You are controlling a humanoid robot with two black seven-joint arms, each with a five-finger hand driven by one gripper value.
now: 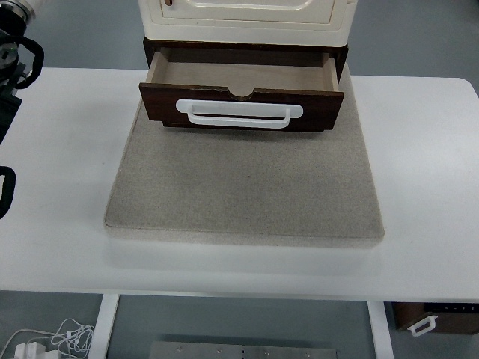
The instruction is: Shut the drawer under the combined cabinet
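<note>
You'll find the open drawer [241, 90] under the cabinet [243, 19] rigid and light; push its white handle [239, 114] squarely, though the left hand's [19, 56] grip state I cannot tell.

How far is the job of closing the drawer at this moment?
Nothing looks done yet: the drawer under the cabinet stands pulled out, its inside visible and empty. Nothing is in hand either; no hand touches the white handle, and only parts of the left arm show at the picture's left edge. Left to do: reach the drawer front and push it fully in.
</note>
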